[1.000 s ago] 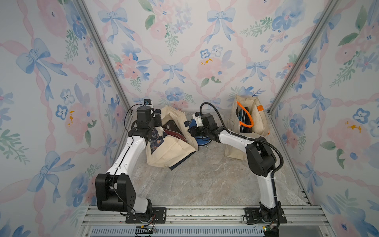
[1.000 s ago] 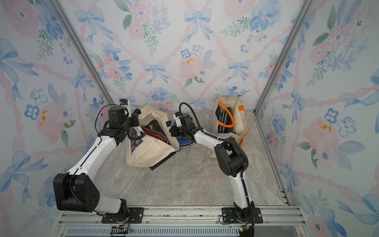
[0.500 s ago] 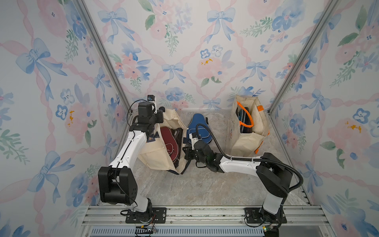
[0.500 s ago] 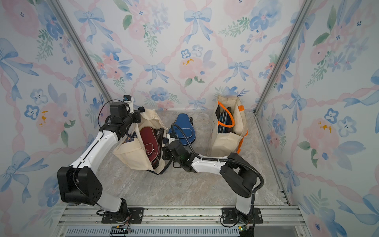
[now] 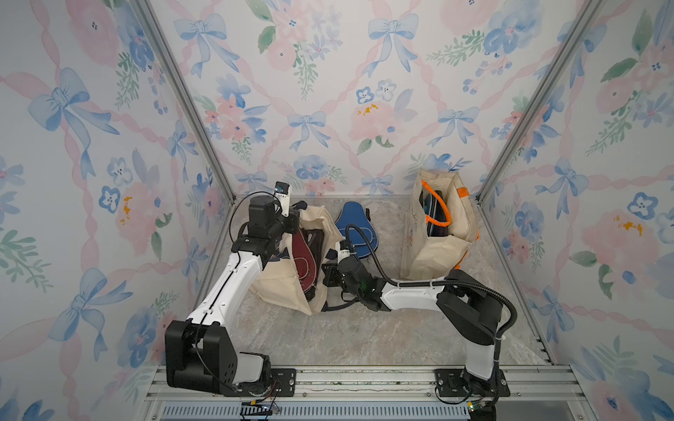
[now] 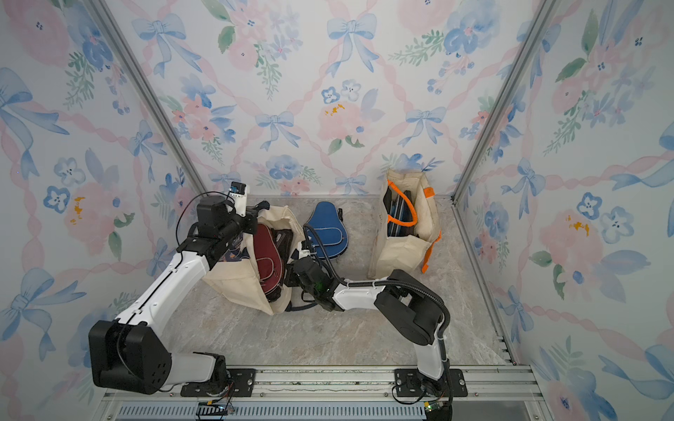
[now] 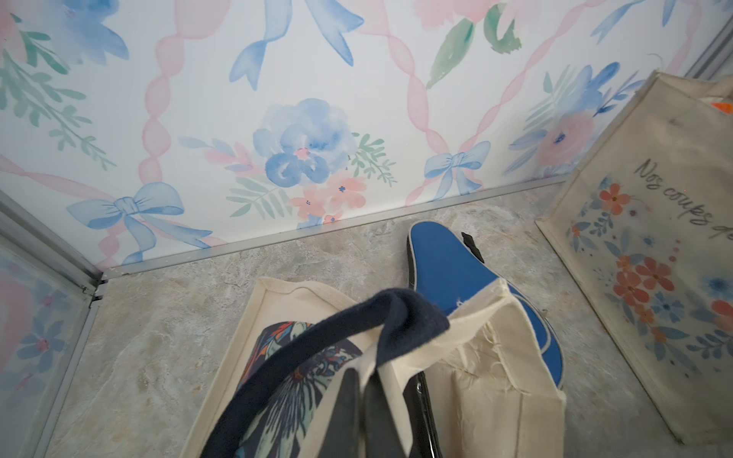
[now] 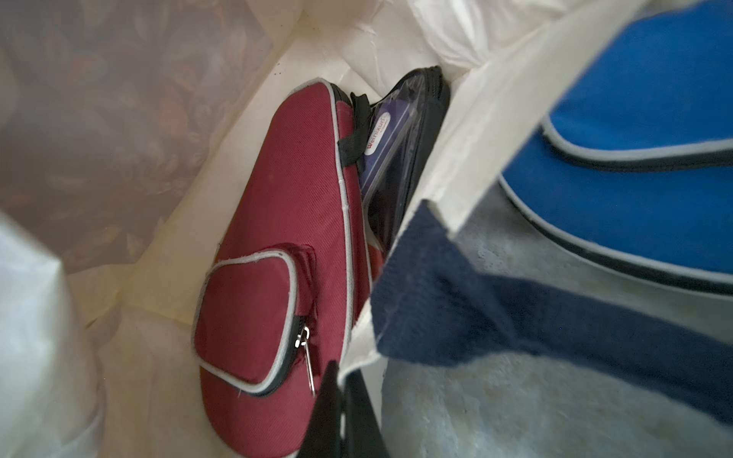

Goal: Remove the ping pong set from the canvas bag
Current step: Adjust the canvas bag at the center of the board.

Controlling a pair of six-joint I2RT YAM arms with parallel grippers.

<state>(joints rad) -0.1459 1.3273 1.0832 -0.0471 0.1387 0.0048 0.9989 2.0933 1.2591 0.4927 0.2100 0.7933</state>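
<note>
Your left hand [image 7: 363, 378] and right hand [image 8: 343, 380] pinch the bag [image 5: 277, 288] rim; the maroon case [image 8: 301, 206] lies lengthwise inside, beside the right.

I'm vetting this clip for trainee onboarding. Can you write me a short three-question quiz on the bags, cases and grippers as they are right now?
1. True or false: the blue case lies on the table, outside the canvas bag.
2. The right gripper is shut on: A) the canvas bag's rim; B) the blue case; C) nothing at all.
3. What colour is the zippered case that shows inside the canvas bag in the right wrist view?

Key: 1 true. 2 A. 3 maroon.
</note>
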